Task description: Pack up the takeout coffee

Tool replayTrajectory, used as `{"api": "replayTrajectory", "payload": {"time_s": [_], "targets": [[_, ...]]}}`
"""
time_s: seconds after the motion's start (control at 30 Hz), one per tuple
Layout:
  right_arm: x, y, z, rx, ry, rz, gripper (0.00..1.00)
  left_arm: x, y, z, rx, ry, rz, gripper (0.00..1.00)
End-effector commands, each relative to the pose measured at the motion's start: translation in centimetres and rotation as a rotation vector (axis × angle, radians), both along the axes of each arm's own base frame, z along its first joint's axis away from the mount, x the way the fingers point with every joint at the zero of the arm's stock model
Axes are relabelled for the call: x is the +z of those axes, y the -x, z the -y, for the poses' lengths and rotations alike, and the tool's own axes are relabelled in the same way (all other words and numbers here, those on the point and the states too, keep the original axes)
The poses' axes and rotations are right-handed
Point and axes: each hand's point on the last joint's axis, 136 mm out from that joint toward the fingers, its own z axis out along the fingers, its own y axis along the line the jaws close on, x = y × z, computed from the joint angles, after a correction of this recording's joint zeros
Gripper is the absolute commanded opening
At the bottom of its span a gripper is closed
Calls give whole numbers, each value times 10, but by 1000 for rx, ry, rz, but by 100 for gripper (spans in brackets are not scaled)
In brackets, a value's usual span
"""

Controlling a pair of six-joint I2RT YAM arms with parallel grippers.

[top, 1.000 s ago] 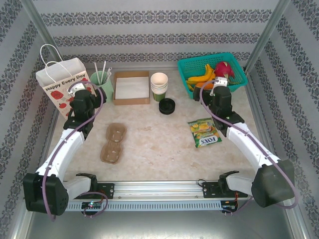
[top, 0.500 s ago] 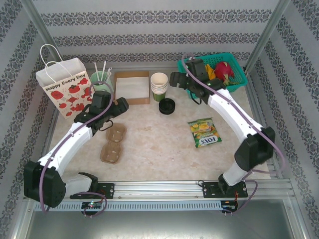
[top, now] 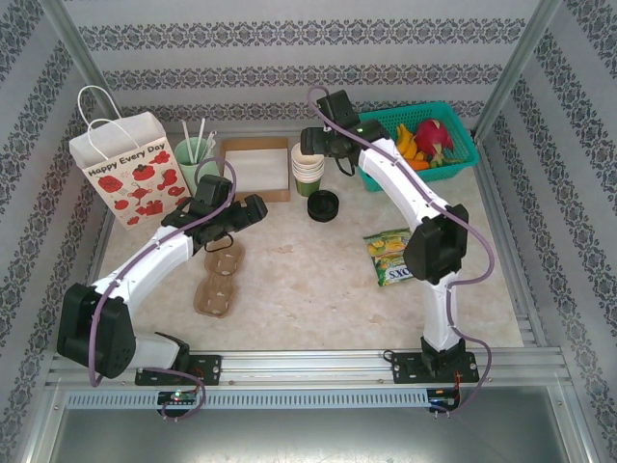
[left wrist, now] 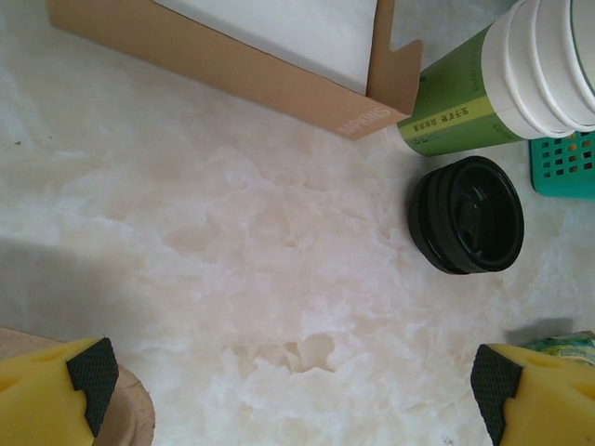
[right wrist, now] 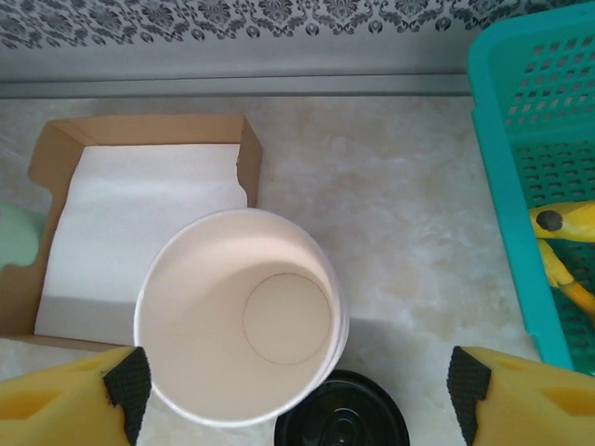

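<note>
A pile of black lids lies on the marbled worktop [top: 308, 280] just beside the lidless stack of cups [top: 308, 164], on the stack's near side, with the cardboard box [top: 255, 169] to its left and the teal basket [top: 453, 154] to its right. The right hand [top: 308, 145] hovers above the cup stack, its yellow fingers [right wrist: 125, 386] spread wide with nothing gripped. The left hand [top: 253, 207] hangs low over bare worktop, left of the black lids, fully open and empty, a pulp cup carrier [top: 219, 277] just beneath its arm.
</note>
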Motion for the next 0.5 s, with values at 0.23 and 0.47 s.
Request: {"api": "replayTrajectory", "payload": {"time_s": [0.23,0.47], "targets": [[-34,-3,10,-14,-5,-169,59,1,-10,-1,-4,-49,30,99],[-44,-7,4,13,-17,-191,44,-6,-17,4,-31,-73,-12,99]]}}
